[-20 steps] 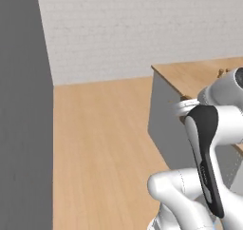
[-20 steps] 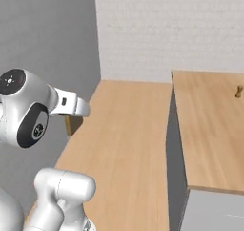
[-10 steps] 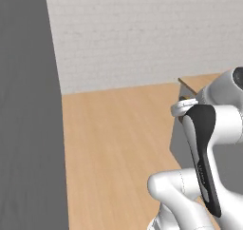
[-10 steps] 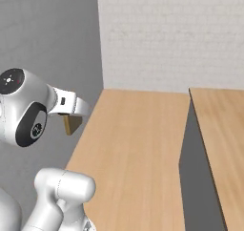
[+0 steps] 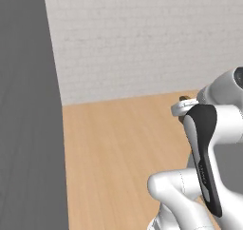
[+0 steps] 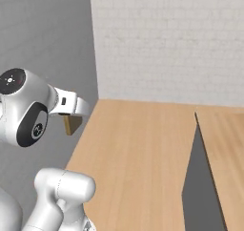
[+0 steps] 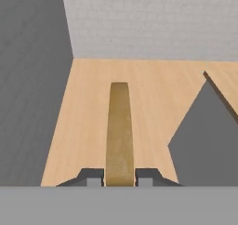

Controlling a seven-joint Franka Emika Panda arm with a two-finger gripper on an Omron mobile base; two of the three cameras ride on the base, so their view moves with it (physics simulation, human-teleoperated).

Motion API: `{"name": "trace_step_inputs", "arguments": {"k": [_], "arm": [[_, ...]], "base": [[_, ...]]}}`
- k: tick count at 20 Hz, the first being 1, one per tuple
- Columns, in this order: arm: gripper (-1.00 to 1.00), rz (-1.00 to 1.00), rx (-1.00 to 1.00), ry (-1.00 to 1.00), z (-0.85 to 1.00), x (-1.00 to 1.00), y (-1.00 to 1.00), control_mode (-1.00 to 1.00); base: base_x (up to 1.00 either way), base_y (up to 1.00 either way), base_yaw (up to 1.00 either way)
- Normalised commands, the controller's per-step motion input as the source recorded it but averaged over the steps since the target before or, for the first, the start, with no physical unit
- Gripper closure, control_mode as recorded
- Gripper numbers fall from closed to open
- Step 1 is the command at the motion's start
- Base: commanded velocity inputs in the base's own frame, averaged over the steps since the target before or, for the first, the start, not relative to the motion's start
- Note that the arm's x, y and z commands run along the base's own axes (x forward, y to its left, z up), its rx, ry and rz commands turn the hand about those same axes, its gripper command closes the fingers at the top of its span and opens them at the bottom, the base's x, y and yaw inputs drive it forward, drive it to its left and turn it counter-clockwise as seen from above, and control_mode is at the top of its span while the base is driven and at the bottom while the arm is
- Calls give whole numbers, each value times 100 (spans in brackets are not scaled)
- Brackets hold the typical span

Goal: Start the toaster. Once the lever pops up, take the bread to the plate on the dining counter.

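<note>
A: So, what does the two-finger gripper [image 7: 119, 177] have?

B: It is clenched on the flat tan-brown bread slice [image 7: 119, 131], long axis pointing straight ahead.

A: And beyond the slice?

B: The light-wood dining counter's corner [image 7: 223, 82], ahead to the right; no plate visible.

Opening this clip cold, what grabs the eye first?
The flat tan-brown bread slice, edge-on, clamped between the gripper's dark fingertips, held above bare light-wood floor. To its right, the grey-sided, light-wood-topped counter juts in; a white brick wall closes the back.
</note>
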Motion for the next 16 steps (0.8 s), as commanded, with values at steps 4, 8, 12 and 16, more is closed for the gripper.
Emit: {"name": "trace_step_inputs", "arguments": {"k": [4, 8, 12, 16], "arm": [[100, 0, 0, 0, 0, 0, 0, 100], [100, 0, 0, 0, 0, 0, 0, 100], [100, 0, 0, 0, 0, 0, 0, 100], [100, 0, 0, 0, 0, 0, 0, 100]], "base": [[100, 0, 0], [100, 0, 0], [100, 0, 0], [100, 0, 0]]}}
